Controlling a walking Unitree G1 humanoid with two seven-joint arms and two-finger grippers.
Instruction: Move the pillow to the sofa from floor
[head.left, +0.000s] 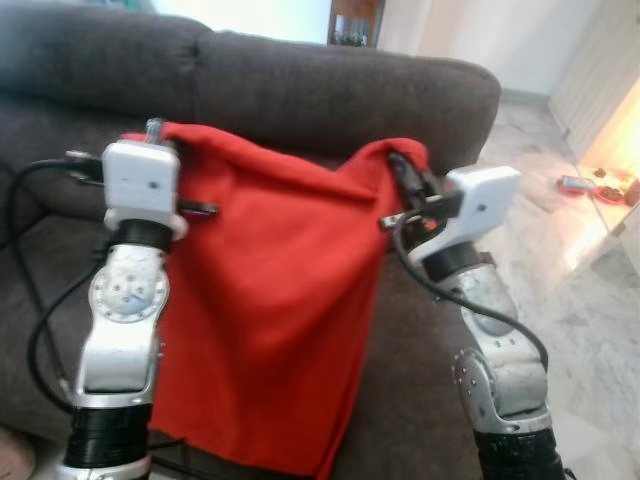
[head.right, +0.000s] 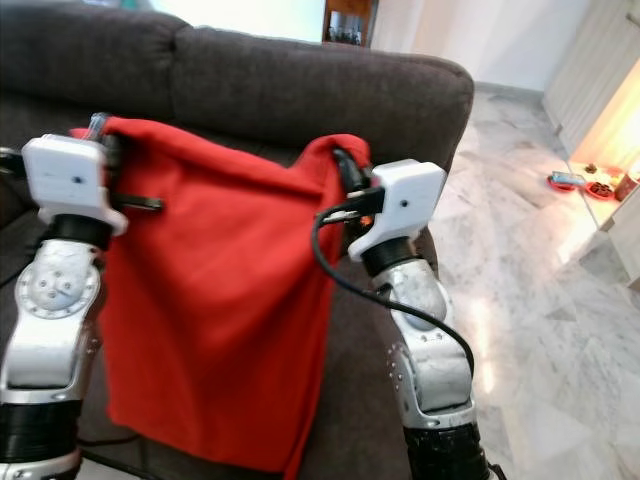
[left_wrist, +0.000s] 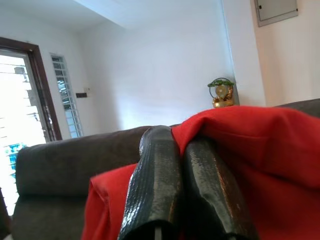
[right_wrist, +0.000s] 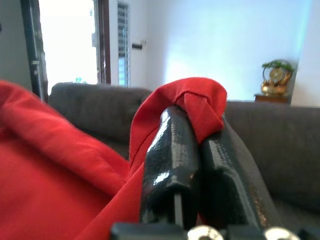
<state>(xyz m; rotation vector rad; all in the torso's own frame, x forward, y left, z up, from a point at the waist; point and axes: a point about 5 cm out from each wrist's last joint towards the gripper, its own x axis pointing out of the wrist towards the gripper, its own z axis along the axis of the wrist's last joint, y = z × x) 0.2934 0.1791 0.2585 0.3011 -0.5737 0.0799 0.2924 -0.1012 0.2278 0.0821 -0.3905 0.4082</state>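
Note:
A red pillow (head.left: 270, 300) hangs limp in front of the dark grey sofa (head.left: 330, 90), held up by its two top corners. My left gripper (head.left: 152, 132) is shut on the pillow's left corner, and its black fingers (left_wrist: 160, 185) pinch the red cloth (left_wrist: 250, 140). My right gripper (head.left: 400, 165) is shut on the right corner; the red fabric (right_wrist: 200, 100) bunches over its fingers (right_wrist: 170, 160). The pillow's lower edge hangs down over the sofa's front.
The sofa's backrest (head.right: 250, 80) stands just behind the pillow, its seat (head.left: 40, 300) to the left. Marble floor (head.left: 590, 300) spreads to the right, with small items (head.left: 600, 185) on it near a lit doorway. A black cable (head.left: 30, 290) loops by my left arm.

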